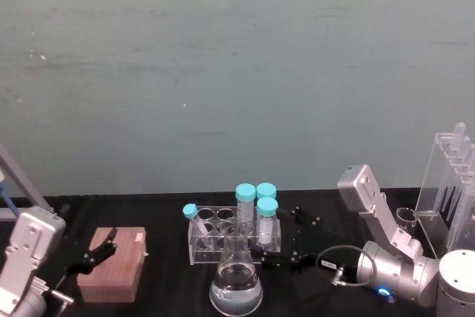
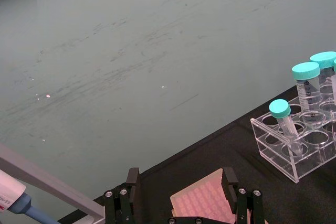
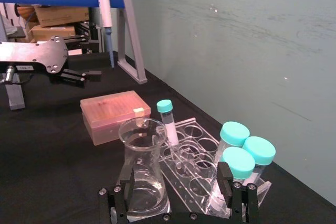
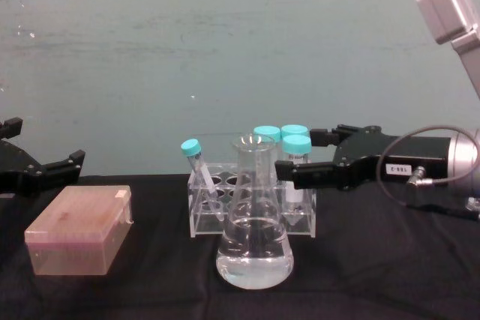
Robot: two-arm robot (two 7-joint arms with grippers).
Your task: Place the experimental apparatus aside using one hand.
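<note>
Right hand (image 4: 294, 153), fingers spread and empty, hangs level with the neck of the upright conical flask (image 4: 255, 249), which stands on the desk (image 4: 375, 275) just ahead of its fingertips, well away from the idle, open left hand (image 1: 93, 252).

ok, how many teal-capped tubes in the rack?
4. Three stand upright at the right end of the clear rack: rear-left tube, rear-right tube, front tube. The fourth tube leans at the left end. The flask partly covers the rack's middle; none seem hidden.
</note>
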